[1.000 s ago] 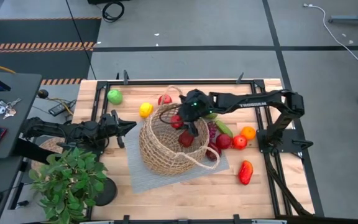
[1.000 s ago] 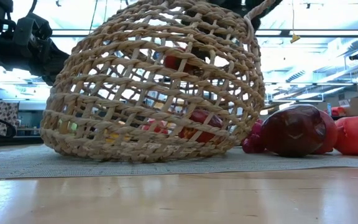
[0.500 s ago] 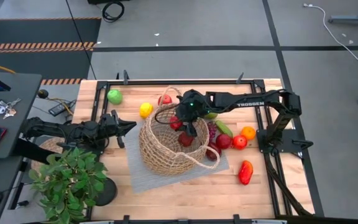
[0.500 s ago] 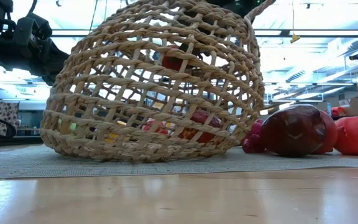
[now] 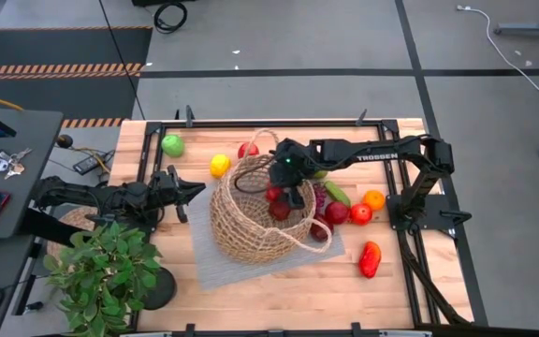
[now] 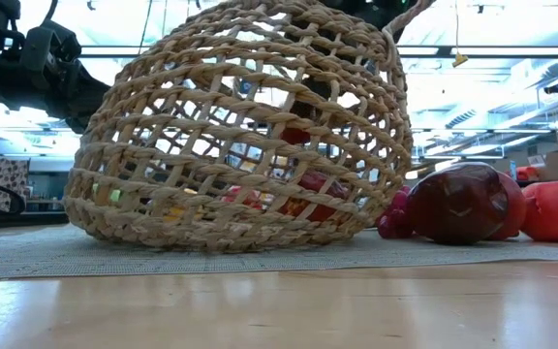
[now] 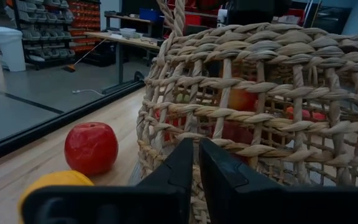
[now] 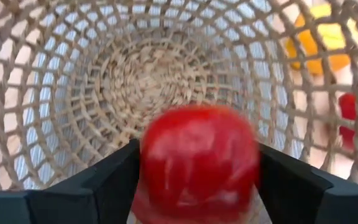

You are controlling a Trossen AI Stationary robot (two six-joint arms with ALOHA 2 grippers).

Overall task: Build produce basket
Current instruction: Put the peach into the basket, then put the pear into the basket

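Note:
The tan wicker basket (image 5: 251, 220) stands upright on the grey mat (image 5: 218, 267), its mouth facing up. My right gripper (image 5: 288, 185) reaches into that mouth. In the right wrist view its fingers stand wide apart on either side of a blurred red apple (image 8: 197, 162). A second red fruit (image 5: 280, 210) rests inside the basket. My left gripper (image 7: 197, 163) is shut and waits just off the basket's left wall (image 7: 247, 118). A red apple (image 7: 91, 147) and a lemon (image 5: 219, 165) sit on the table by that wall. My right gripper has the red apple (image 8: 197, 162) between its spread fingers (image 8: 114, 180), coming into the basket's mouth from above and the right. The apple is smeared while the fingers are sharp. I cannot tell whether the fingers touch it.
Loose produce lies right of the basket: grapes (image 5: 320, 198), a green vegetable (image 5: 336, 194), red fruits (image 5: 337, 212), an orange (image 5: 373, 199), a red pepper (image 5: 370, 258). A green apple (image 5: 172, 144) sits near the far left corner. A potted plant (image 5: 106, 271) stands at the near left.
My right gripper has moved a little toward the table's near edge and down into the basket's mouth. The red apple with it has dropped from the upper part of the basket to about mid-height in the low view. The basket has stayed upright where it was.

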